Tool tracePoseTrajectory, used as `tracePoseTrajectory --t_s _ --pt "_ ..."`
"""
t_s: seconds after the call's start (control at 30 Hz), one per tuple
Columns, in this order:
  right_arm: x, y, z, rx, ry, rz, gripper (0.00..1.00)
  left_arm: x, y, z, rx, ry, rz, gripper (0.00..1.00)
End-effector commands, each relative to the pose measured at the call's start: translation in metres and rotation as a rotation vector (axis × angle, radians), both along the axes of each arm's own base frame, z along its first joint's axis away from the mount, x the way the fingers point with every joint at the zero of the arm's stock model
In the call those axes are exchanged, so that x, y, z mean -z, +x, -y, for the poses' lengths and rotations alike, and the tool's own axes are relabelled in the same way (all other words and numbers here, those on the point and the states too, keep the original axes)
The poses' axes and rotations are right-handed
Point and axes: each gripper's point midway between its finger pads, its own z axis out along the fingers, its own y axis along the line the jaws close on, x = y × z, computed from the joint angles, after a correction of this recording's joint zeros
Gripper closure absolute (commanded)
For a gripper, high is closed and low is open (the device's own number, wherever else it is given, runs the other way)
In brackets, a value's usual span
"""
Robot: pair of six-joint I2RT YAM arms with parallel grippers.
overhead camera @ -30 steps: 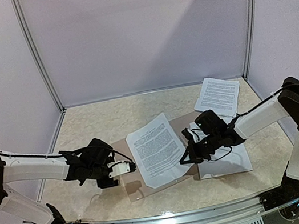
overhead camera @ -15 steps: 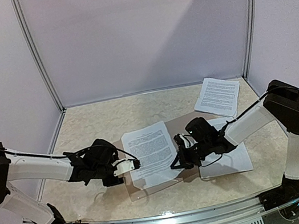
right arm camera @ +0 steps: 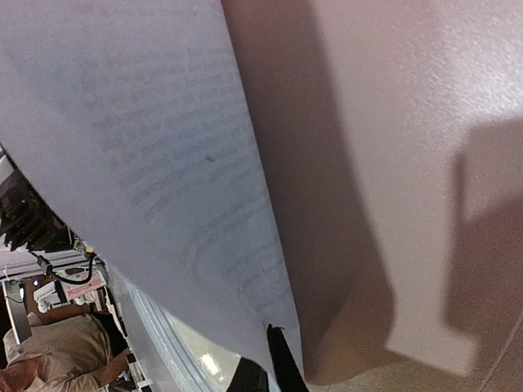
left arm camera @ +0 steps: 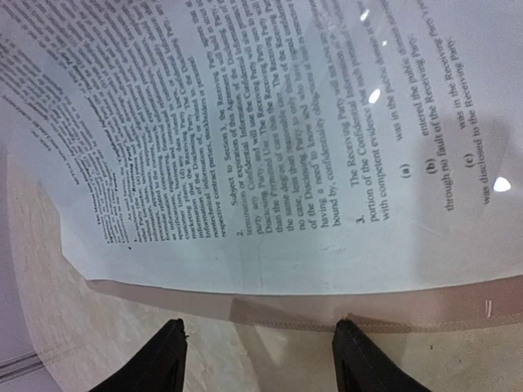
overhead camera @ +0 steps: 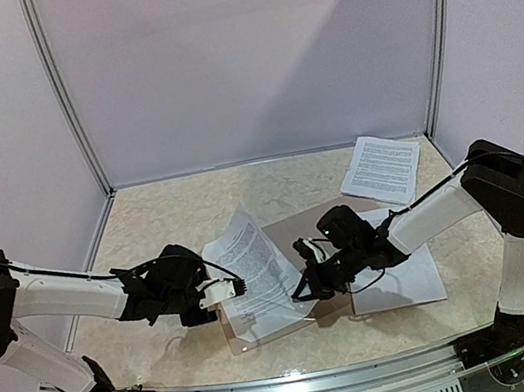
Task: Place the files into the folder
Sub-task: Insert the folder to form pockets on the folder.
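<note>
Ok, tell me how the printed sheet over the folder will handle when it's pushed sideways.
Probably floppy: the sheet bows upward in the middle where the right pincer pinches its edge. It is likely very light, since that edge grip alone seems to lift it. It may slide easily on the folder, whose clear inner layer looks glossy.

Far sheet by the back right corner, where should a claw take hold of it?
The far sheet lies flat on the table, slanted, with nothing raised. Probably pinch its near edge, which faces the arms, coming in low from the front.
</note>
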Motion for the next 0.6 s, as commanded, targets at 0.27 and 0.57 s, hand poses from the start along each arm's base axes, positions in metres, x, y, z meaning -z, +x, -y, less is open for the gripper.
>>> tracePoseTrajectory --t_s 0.27,0.57 --pt "0.001 0.005 0.035 0.107 -0.205 0.011 0.75 0.030 -0.039 -0.029 0.024 0.115 -0.144 0.37" --pt "0.009 -0.004 0.036 0.088 -0.193 -0.030 0.83 0.018 -0.082 -0.020 0.139 0.068 -0.221 0.36"
